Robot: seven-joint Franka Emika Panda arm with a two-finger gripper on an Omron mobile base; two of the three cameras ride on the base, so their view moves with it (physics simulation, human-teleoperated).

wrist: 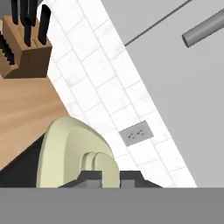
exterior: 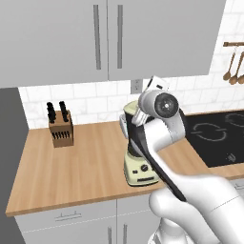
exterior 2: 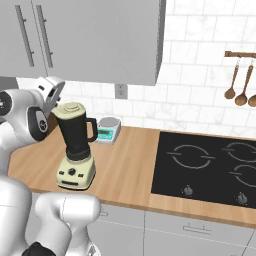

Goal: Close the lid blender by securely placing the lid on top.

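Lid atop blender jar mouth, seen clearly from right base view; hidden behind arm in left base view, blender base visible there. Hand view: lid close below, knob to the side of 2 fingertips of gripper, not clamped on knob. Also knife block, wall outlet. Kitchen scale behind blender. Arm bent over jar, wrist above lid.

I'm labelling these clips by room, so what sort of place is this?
A home-style kitchen, rendered in simulation. A wooden counter holds a blender and a knife block, a black cooktop is set into it, and wooden spoons hang on the white tiled wall under grey cabinets.
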